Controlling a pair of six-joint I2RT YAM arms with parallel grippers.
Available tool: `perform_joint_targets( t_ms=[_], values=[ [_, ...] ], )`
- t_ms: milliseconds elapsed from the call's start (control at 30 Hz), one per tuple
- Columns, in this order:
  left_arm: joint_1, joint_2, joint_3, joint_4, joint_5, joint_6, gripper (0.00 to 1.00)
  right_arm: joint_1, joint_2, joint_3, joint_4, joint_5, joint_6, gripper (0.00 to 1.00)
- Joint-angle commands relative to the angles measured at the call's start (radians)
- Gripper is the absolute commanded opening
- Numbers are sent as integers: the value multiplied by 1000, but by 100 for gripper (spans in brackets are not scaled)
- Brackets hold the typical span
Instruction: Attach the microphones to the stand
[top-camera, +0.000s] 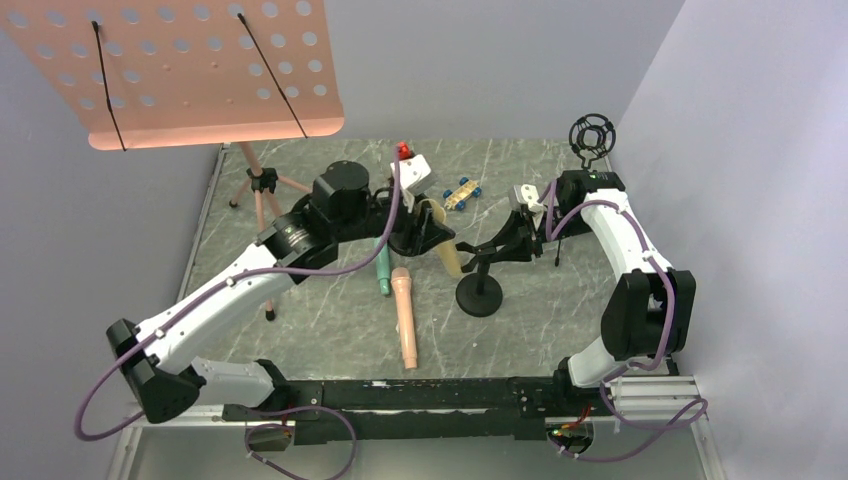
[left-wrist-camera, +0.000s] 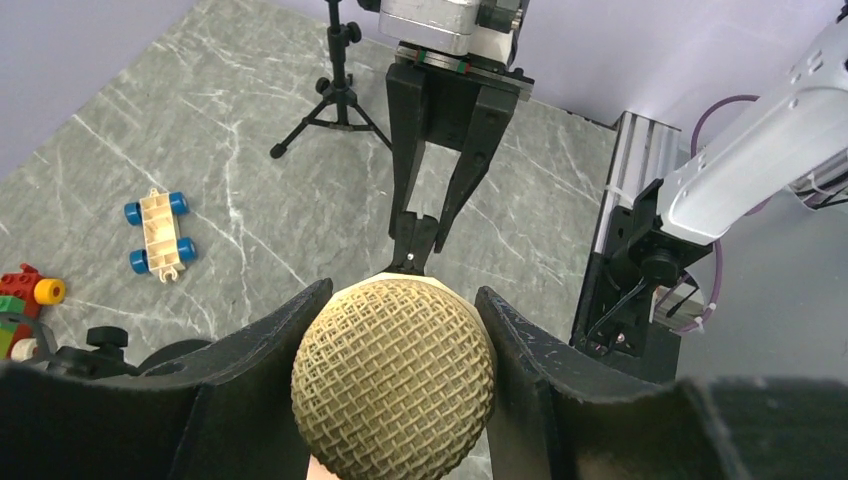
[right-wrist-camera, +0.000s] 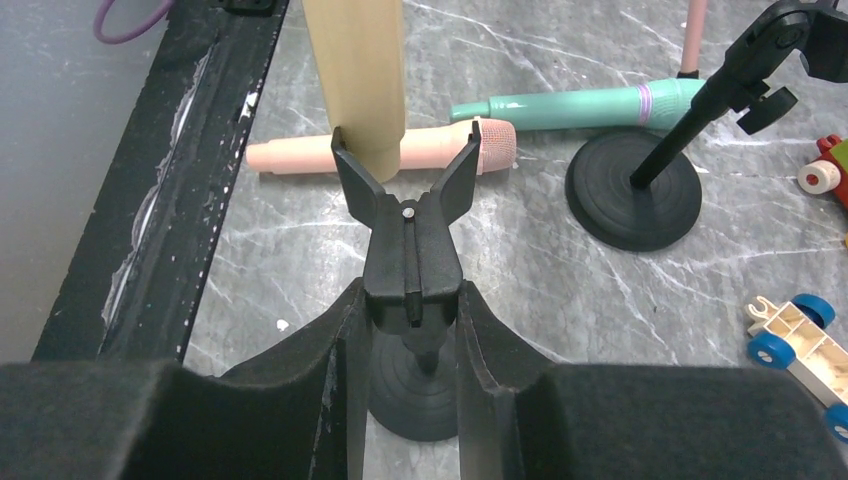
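**Robot body.** The left arm (top-camera: 215, 300) and right arm (top-camera: 630, 235) are clad in white shells joined by black housings. Purple cables (top-camera: 84, 405) are routed along both. The left gripper (left-wrist-camera: 393, 335) and right gripper (right-wrist-camera: 412, 335) are fitted with thick matte black fingers (right-wrist-camera: 300, 390).

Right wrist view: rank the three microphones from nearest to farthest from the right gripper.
1. Yellow microphone, upright at the clip the right gripper holds.
2. Peach-pink microphone, lying just behind.
3. Mint-green microphone, lying beyond, rightward.

Soft, even overhead light keeps the whole scene bright, and shadows on the table (top-camera: 330, 320) are faint and short. In both wrist views the near foreground is dark and blurred, while the far table is sharp.
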Motion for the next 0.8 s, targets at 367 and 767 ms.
perform_joint_targets(
  t_ms=[367, 767],
  values=[
    [-11, 127, 119, -26, 23, 56, 0, 5, 11, 30, -33, -17, -37, 5],
    [-13, 208, 110, 30, 58, 54, 0, 3, 16, 29, -33, -18, -37, 5]
  ],
)
